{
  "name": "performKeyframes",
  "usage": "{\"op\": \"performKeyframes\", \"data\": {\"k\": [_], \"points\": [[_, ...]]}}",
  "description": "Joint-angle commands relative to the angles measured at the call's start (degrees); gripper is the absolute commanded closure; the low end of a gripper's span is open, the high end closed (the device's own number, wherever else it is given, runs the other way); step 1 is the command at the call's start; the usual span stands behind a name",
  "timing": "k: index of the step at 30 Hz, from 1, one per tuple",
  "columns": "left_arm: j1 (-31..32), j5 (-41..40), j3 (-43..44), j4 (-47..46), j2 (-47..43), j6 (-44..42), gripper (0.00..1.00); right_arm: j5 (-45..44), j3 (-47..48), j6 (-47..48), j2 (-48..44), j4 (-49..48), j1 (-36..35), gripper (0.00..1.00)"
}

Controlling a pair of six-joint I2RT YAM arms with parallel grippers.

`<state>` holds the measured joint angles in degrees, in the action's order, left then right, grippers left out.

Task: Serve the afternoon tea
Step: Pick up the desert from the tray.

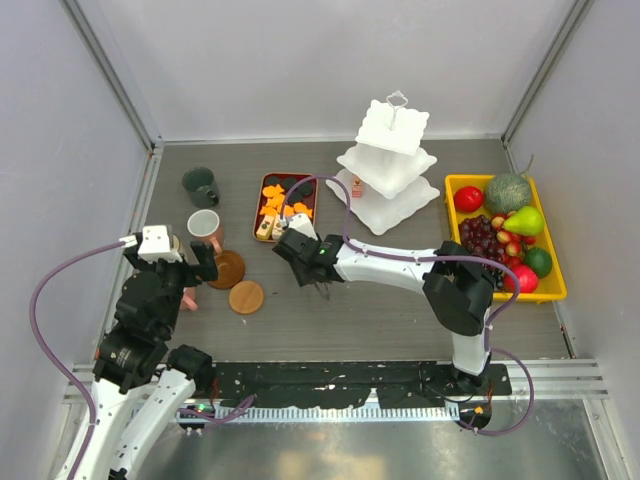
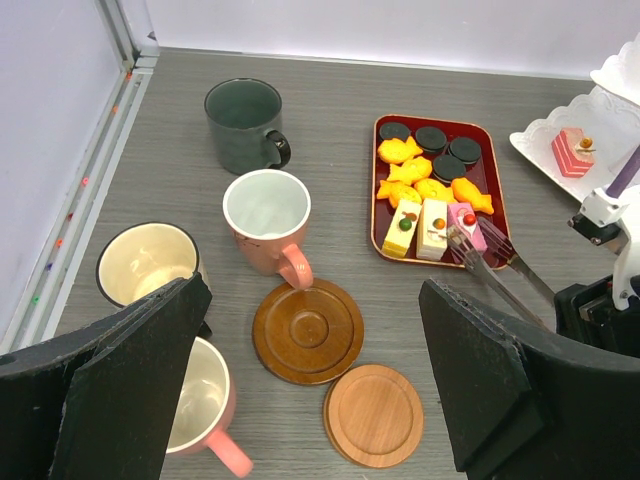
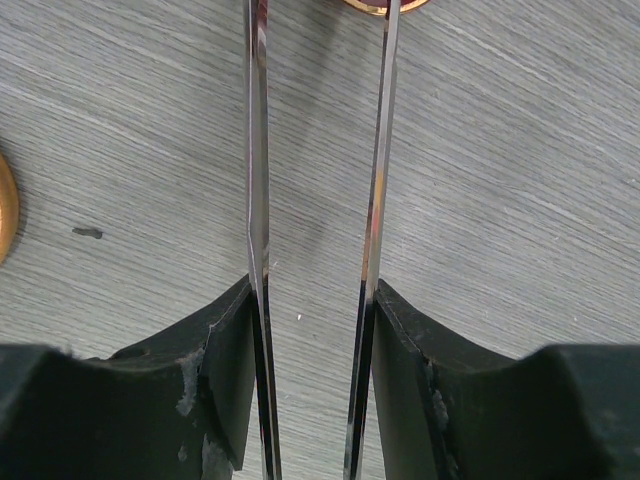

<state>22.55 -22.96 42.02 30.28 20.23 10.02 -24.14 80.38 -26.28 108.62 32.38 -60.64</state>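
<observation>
1. My left fingers (image 2: pixel 130 370) are spread wide and pinch nothing. They hang over the left part of the tabletop (image 2: pixel 330 100).
2. Below them stand four mugs, all upright. The green mug (image 2: pixel 245 125) is farthest, and the pink mug (image 2: pixel 268 218) is nearer. The cream mug (image 2: pixel 150 262) sits to the left, and a second pink mug (image 2: pixel 205 405) is nearest.
3. A dark coaster (image 2: pixel 308 330) lies flat just beside the pink mug's handle. A pale coaster (image 2: pixel 373 415) lies just beside it on the near side. Neither carries a mug.
4. My right fingers (image 3: pixel 220 350) pinch the tongs (image 3: pixel 258 180), one on the outside of each metal arm. A gap shows between the arms.
5. From the left wrist, the tong tips sit at the near right corner of the red tray (image 2: pixel 377 190), by a pink-topped sweet. I cannot tell whether they touch it.
6. The sweets (image 2: pixel 430 190) fill that tray: black rounds at the back, orange ones in the middle and small cakes in front.
7. The stand (image 1: pixel 390 170) is upright right of the tray, and its lowest tier holds one pink cake (image 2: pixel 573 152).
8. The fruit tray (image 1: pixel 455 180) lies just right of the stand.
</observation>
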Motion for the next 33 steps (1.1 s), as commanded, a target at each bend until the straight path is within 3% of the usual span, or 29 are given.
{"op": "performKeyframes", "data": {"k": [1,10,21,33], "points": [[0.2,-0.2,-0.3,-2.6,-0.3,-0.3,0.01,-1.6,2.5,-0.6,-0.2,-0.7,-0.2,0.52],[0.3,-0.2,-0.3,-2.6,-0.2,-0.3,0.01,-4.1,0.5,0.3,-5.2,-0.6,0.0,0.70],[0.2,-0.2,-0.2,-2.5,-0.2,-0.4,0.01,-5.3,-5.8,2.6,-17.0,0.0,1.4,0.71],[0.2,0.1,-0.2,-2.5,-0.2,-0.4,0.01,-4.2,-24.7,2.7,-32.4,-0.4,11.2,0.71]]}}
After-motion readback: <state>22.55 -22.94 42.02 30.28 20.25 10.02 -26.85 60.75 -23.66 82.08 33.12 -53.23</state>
